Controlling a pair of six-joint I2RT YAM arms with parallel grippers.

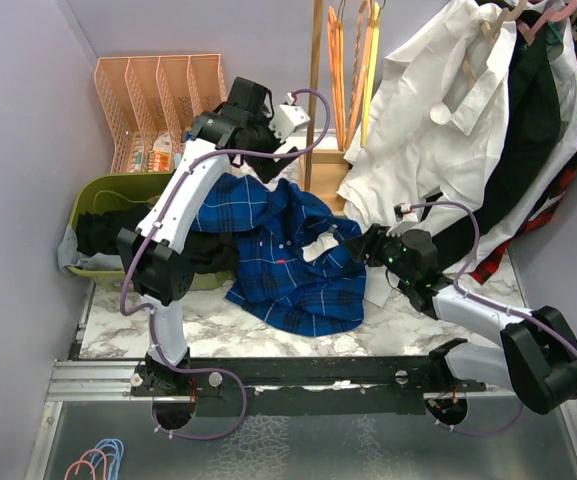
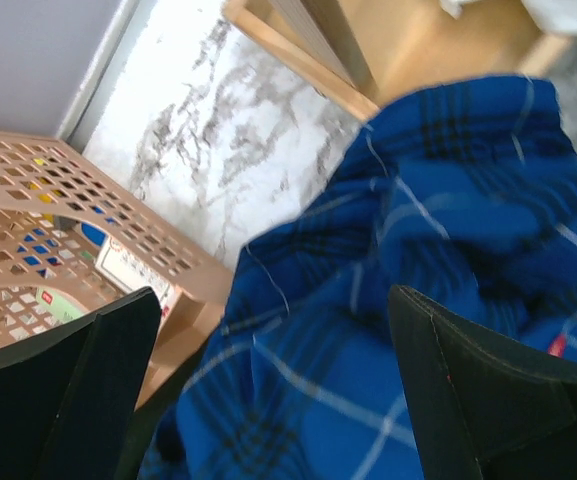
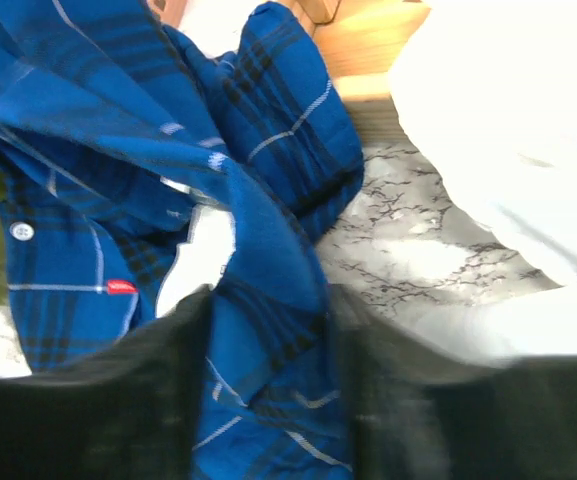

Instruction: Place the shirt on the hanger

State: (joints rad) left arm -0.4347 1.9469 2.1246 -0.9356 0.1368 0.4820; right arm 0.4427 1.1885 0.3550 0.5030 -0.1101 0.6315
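Observation:
The blue plaid shirt [image 1: 288, 262] lies crumpled on the marble table, its left part draped over the green bin. My left gripper [image 1: 268, 168] hovers over the shirt's back edge. In the left wrist view its jaws [image 2: 273, 305] stand wide open with the shirt [image 2: 408, 260] below them, holding nothing. My right gripper [image 1: 360, 247] is at the shirt's right edge. In the right wrist view its blurred fingers [image 3: 271, 310] are half open around a fold of the shirt [image 3: 258, 180]. A thin yellow hanger [image 1: 372, 80] hangs on the wooden rack at the back, among orange ones.
A wooden rack post [image 1: 315, 80] stands behind the shirt. A big white shirt [image 1: 448, 130], a black garment [image 1: 530, 130] and a red plaid one [image 1: 568, 170] hang at the right. A peach file organizer [image 1: 158, 100] and a green bin [image 1: 118, 190] are at the left.

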